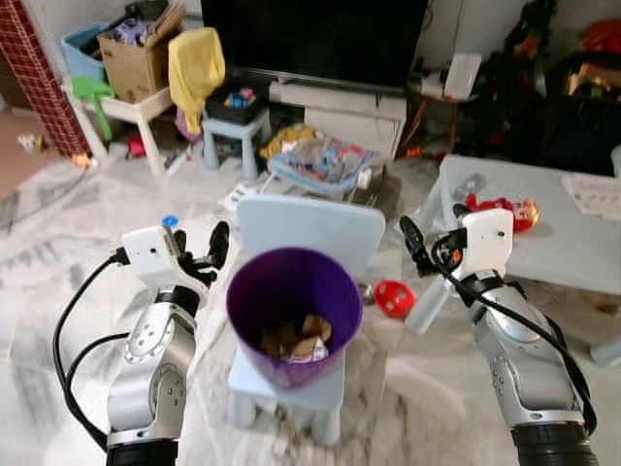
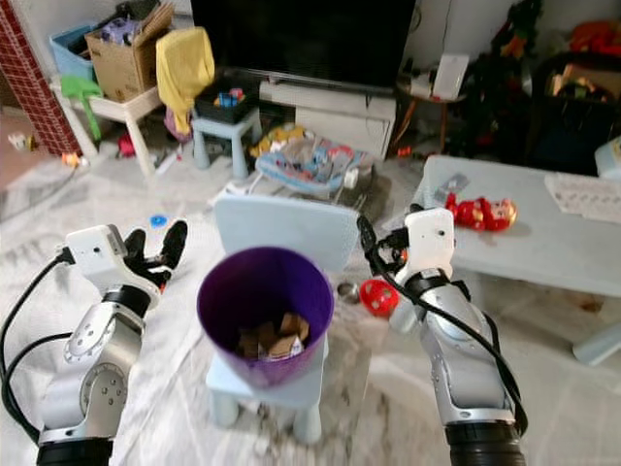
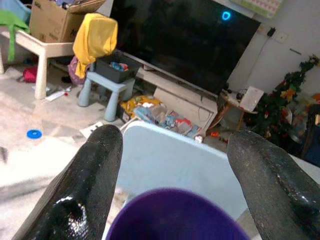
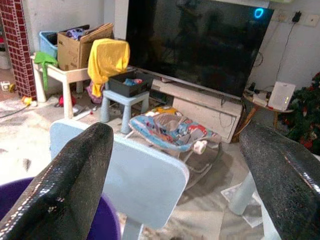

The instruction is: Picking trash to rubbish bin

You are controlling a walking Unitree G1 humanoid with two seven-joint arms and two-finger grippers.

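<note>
A purple rubbish bin (image 1: 277,286) stands on the seat of a small light-blue chair (image 1: 310,228) right in front of me. Brown and white scraps of trash (image 1: 296,342) lie at its bottom. My left gripper (image 1: 201,248) hovers just left of the bin's rim, open and holding nothing. My right gripper (image 1: 422,248) hovers to the right of the rim, also open with nothing between its fingers. The left wrist view looks between the fingers (image 3: 100,165) over the purple rim (image 3: 175,215) to the chair back. The right wrist view shows its fingers (image 4: 75,170) spread wide.
A red toy (image 1: 393,296) lies on the floor right of the chair, a blue lid (image 1: 170,220) to the left. A light-blue table (image 1: 543,243) with a red toy (image 1: 505,209) stands at right. Behind are a baby bouncer (image 1: 320,160), a stool (image 1: 233,131) and a TV (image 1: 320,39).
</note>
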